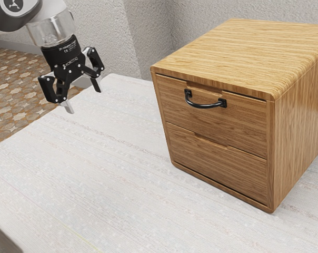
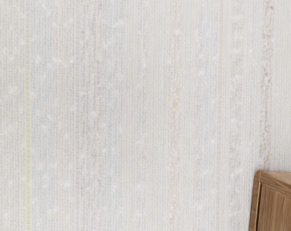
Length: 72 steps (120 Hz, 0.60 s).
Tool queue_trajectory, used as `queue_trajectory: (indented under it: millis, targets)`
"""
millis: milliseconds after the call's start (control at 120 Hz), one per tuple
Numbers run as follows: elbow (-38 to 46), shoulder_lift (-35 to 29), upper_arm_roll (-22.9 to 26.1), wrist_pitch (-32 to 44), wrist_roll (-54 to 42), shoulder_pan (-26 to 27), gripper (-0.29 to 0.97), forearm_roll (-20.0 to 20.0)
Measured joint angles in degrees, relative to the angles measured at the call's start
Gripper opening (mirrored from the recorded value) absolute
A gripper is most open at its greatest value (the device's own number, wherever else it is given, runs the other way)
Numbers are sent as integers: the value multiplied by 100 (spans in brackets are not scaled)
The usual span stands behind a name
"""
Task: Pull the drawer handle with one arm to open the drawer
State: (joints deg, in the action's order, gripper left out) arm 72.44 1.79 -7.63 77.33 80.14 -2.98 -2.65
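Observation:
A wooden cabinet (image 1: 243,105) with two drawers stands on the pale table at the exterior view's right. Its upper drawer (image 1: 211,113) carries a black handle (image 1: 204,101) and looks shut flush with the front. The lower drawer (image 1: 217,161) has only a small wooden lip. My gripper (image 1: 82,96) hangs above the table at the exterior view's upper left, well apart from the handle, open with nothing between its fingers. In the wrist view a corner of the cabinet (image 2: 279,202) shows beyond the bare tabletop.
The pale textured table (image 1: 106,179) spreads between my gripper and the cabinet. A patterned floor (image 1: 11,89) lies past the table's edge at the exterior view's left. A grey wall (image 1: 143,31) rises behind.

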Motion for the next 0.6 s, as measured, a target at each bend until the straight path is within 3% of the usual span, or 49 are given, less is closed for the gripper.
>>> queue_trajectory:
  millis: [267, 350, 467, 600]
  targets:
    - [3, -6, -13, -1, 3, 33, 66, -15]
    - [-28, -27, -208, -28, -6, 175, 66, -189]
    - [-810, -281, -231, -165, -7, 132, 65, -221]
    - [-983, -301, 482, 215, 8, -638, 65, -243]
